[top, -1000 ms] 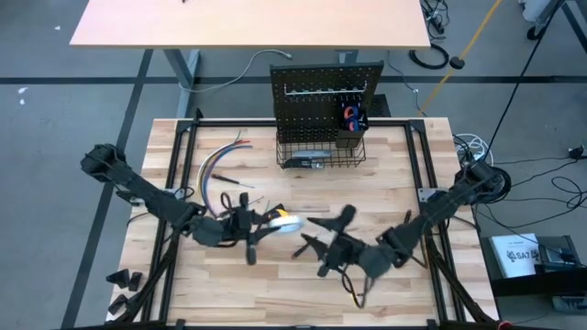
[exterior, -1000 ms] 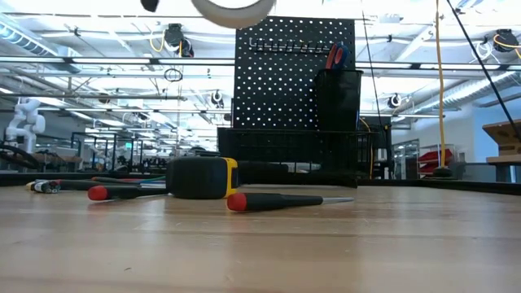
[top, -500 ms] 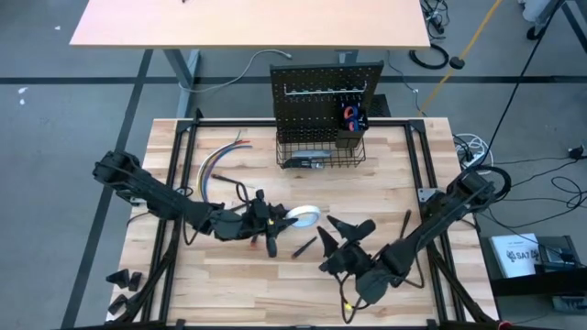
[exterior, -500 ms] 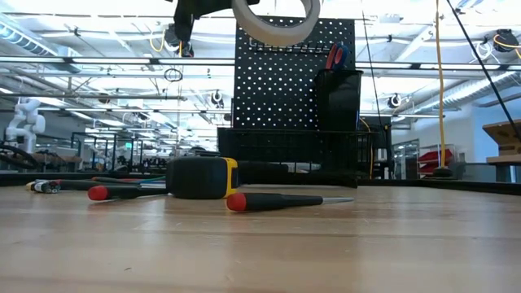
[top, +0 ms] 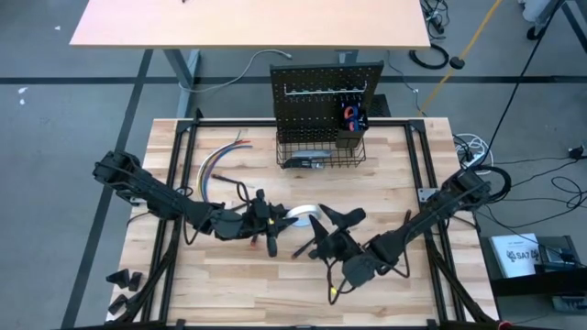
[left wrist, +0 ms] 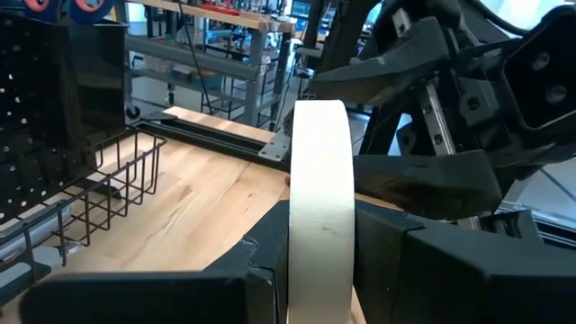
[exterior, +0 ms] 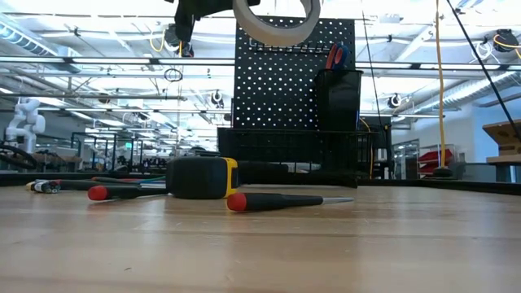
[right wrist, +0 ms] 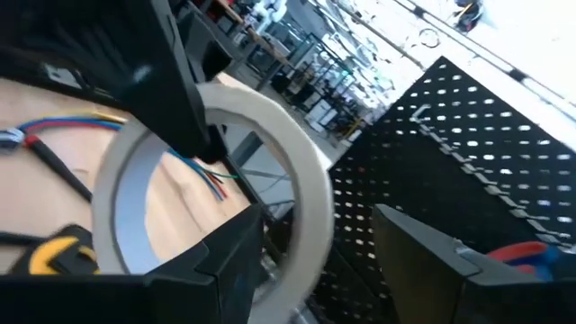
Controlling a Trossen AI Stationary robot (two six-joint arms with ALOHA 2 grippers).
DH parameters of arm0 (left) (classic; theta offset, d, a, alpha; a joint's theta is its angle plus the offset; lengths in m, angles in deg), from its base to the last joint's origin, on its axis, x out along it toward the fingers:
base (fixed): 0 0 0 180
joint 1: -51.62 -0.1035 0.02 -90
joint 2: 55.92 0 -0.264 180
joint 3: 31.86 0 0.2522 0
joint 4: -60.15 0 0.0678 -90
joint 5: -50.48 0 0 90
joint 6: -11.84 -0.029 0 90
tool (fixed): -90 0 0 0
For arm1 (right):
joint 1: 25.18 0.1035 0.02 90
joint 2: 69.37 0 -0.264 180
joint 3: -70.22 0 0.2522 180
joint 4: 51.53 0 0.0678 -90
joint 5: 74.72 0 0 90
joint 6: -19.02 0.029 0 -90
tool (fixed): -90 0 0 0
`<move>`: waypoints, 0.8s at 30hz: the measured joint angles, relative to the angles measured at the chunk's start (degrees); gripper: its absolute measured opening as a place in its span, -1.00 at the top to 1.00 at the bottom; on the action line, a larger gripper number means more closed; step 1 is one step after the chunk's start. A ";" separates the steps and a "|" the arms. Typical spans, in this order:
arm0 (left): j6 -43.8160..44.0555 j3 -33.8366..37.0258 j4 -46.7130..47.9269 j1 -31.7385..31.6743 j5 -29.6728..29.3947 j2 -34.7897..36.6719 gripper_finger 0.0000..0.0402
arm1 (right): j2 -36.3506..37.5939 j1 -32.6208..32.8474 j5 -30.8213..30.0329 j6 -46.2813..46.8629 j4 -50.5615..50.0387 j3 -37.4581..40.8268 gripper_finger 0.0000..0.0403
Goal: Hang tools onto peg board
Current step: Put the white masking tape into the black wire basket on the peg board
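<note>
White tape roll [left wrist: 319,216] hangs mid-air, clamped by the left gripper [top: 275,217]; the right gripper [top: 332,220], fingers spread around it, seems poised for handover.

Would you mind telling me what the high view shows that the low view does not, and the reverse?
Only the high view shows both arms whole, the left gripper shut on the roll of tape, the right gripper open beside it, and the bundle of coloured wires. Only the low view shows the yellow tape measure and red-handled screwdriver resting on the table. Both show the roll of tape and the peg board.
</note>
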 joint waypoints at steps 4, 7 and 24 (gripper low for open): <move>-0.02 0.00 -0.03 0.00 0.00 0.00 0.58 | 0.00 -1.79 1.89 1.52 0.01 0.01 0.02; -0.49 0.00 -0.02 0.00 0.00 0.00 0.58 | 0.00 -2.33 1.89 1.54 -0.02 0.01 0.04; -2.44 -0.07 0.77 -0.15 0.20 -0.02 0.58 | 0.00 -2.34 2.72 2.55 -0.60 0.01 0.83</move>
